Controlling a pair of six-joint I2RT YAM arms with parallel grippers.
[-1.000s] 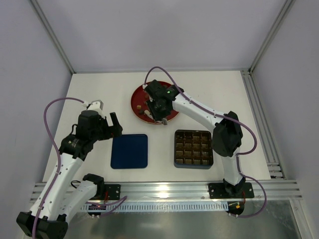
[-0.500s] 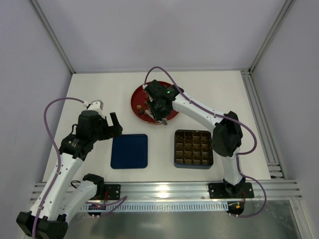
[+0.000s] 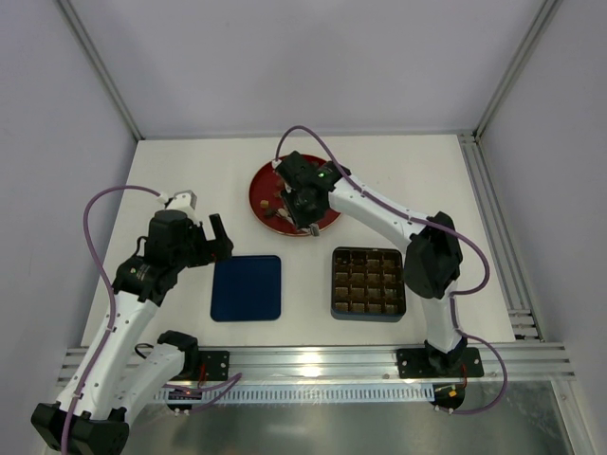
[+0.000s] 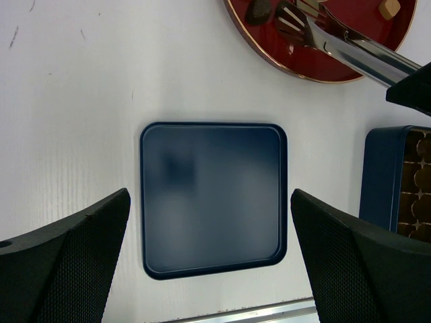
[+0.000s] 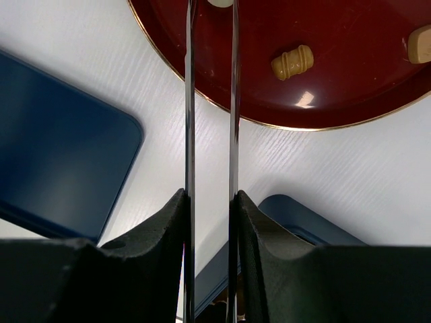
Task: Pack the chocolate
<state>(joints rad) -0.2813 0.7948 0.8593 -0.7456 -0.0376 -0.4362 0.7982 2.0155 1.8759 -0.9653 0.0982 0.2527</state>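
The chocolate lies as a few small bonbons on the red plate (image 3: 266, 185): a cream barrel-shaped one (image 5: 293, 62), a cream one (image 5: 419, 44) and a dark one (image 4: 258, 10). My right gripper (image 3: 302, 204) (image 5: 210, 202) is shut on metal tongs (image 5: 190, 101) that reach over the plate. A pale bonbon (image 5: 220, 2) sits between the tong tips at the view's top edge; I cannot tell if it is gripped. My left gripper (image 3: 220, 237) (image 4: 210, 256) is open and empty above the dark-blue lid (image 4: 212, 195).
The blue box with the brown gridded tray (image 3: 368, 282) stands right of the lid (image 3: 247, 287), in front of the plate. Brown rounded shapes show in its cells (image 4: 421, 202). An aluminium rail runs along the near table edge (image 3: 313, 358).
My right gripper with the tongs has shifted very slightly farther over the plate. The left arm has not moved.
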